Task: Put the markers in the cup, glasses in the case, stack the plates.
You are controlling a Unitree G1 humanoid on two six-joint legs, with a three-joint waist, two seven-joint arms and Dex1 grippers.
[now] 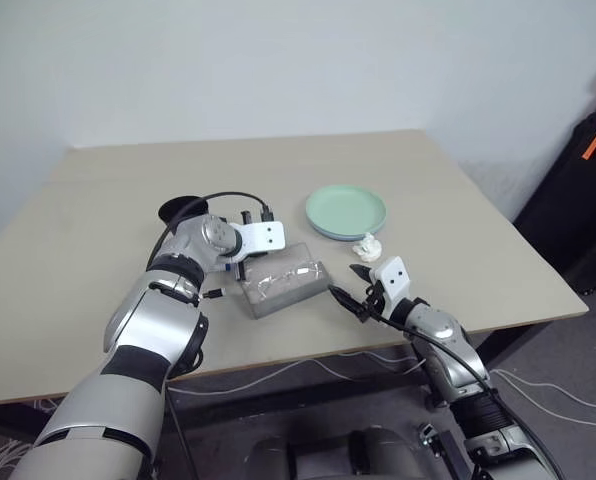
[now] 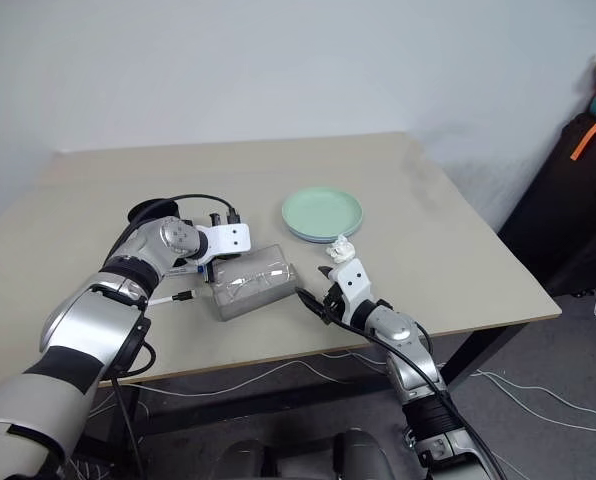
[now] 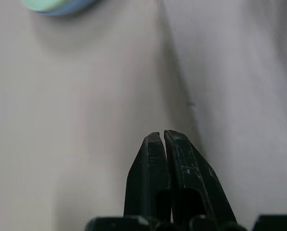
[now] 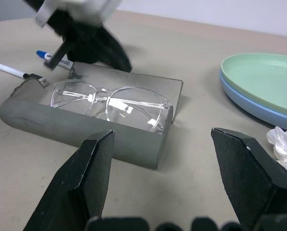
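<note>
Plates [image 1: 345, 212]: stacked, beyond the right gripper [image 4: 163, 159], whose jaws stand wide.
Case [image 4: 93, 126]: open, just ahead of it; glasses [image 4: 110, 102] inside.
Left gripper [image 3: 163, 139]: pinched shut, empty, behind the case.
Markers [image 4: 49, 55]: probably two, beside it. Advice: swing lid over gently.

The black cup [image 1: 181, 210] was largely hidden behind the left forearm, so only part of its rim showed and its contents could not be told. The light blue plate [image 4: 249, 103] lay under the mint green plate [image 4: 261, 79], with just its edge visible. In the right wrist view both plates and the white wad [image 4: 284, 144] were cut off by the frame edge. A marker [image 4: 51, 57] beyond the case [image 4: 85, 127] was partly covered by the blurred left end effector [image 4: 81, 36]. The lid's position could not be told.
</note>
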